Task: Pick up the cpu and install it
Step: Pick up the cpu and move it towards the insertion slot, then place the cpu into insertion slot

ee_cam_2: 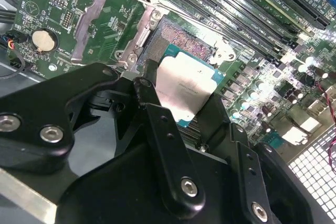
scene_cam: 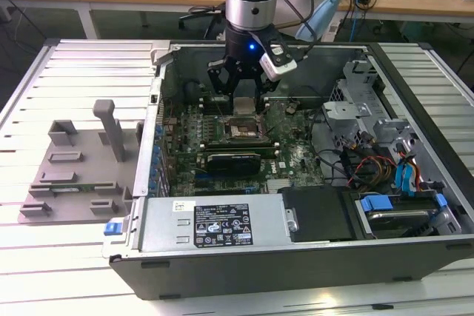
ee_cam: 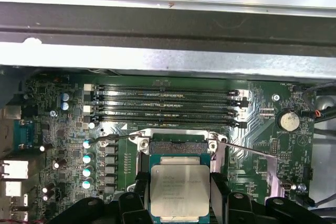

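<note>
At the exterior view's left, the grey plastic tray [scene_cam: 74,175] sat near the left edge of the slatted white surface [scene_cam: 52,86]. Just beside it was the open computer case [scene_cam: 296,257], lying on its side and taking up most of the surface's middle and right.

Inside the case, my gripper [scene_cam: 243,101] hung over the green motherboard [scene_cam: 296,160] toward its back edge. It was clamped narrow on the cpu [scene_cam: 244,105], one finger on each of two opposite edges. Both wrist views showed that grip pretty clearly: the silvery top of the cpu [ee_cam_2: 186,90] [ee_cam: 178,190] faced up between the black fingers [ee_cam_2: 149,98] [ee_cam: 143,187]. The chip was over the near edge of the open socket [ee_cam_2: 181,38] [ee_cam: 177,145], not seated, and the socket's contacts showed past its far edge. The socket's metal frame [ee_cam_2: 97,19] was flipped open to one side. In the first wrist view the memory slots [ee_cam: 163,103] ran just beyond the socket, and a coin battery [ee_cam: 288,120] sat well apart from it.

At the case's right end were the drive bays with blue cables [scene_cam: 406,175].
</note>
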Robot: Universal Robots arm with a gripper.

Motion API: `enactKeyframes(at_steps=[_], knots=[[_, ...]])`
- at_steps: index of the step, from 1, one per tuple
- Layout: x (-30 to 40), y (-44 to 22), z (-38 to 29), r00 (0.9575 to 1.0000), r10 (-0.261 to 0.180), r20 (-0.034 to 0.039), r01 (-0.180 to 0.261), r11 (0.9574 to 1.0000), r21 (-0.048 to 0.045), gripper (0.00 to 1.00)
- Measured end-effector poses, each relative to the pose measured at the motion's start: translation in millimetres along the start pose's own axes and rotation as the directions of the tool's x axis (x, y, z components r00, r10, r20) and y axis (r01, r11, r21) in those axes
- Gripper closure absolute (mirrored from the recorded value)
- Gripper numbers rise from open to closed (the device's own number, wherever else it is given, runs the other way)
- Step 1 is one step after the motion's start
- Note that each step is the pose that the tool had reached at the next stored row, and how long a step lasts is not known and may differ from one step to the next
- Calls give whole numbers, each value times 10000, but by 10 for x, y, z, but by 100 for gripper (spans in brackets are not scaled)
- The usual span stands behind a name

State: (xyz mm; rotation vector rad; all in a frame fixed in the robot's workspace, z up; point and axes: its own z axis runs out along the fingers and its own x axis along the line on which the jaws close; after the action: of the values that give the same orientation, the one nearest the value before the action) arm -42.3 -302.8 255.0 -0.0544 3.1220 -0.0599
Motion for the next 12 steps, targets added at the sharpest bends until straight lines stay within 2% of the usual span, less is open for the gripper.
enactKeyframes(at_steps=[3, 4, 6, 7, 12], knots=[[0, -8, 0, 10000, -3, 0, 3, 10000, 0, 45], [2, -47, 2, 10000, 1, 0, -1, 10000, 0, 45], [8, -206, 8, 10000, 2, 0, -2, 10000, 0, 45], [9, -248, 10, 10000, -1, 0, 1, 10000, -1, 45], [10, -258, 10, 10000, 1, 0, -1, 10000, 0, 45]])
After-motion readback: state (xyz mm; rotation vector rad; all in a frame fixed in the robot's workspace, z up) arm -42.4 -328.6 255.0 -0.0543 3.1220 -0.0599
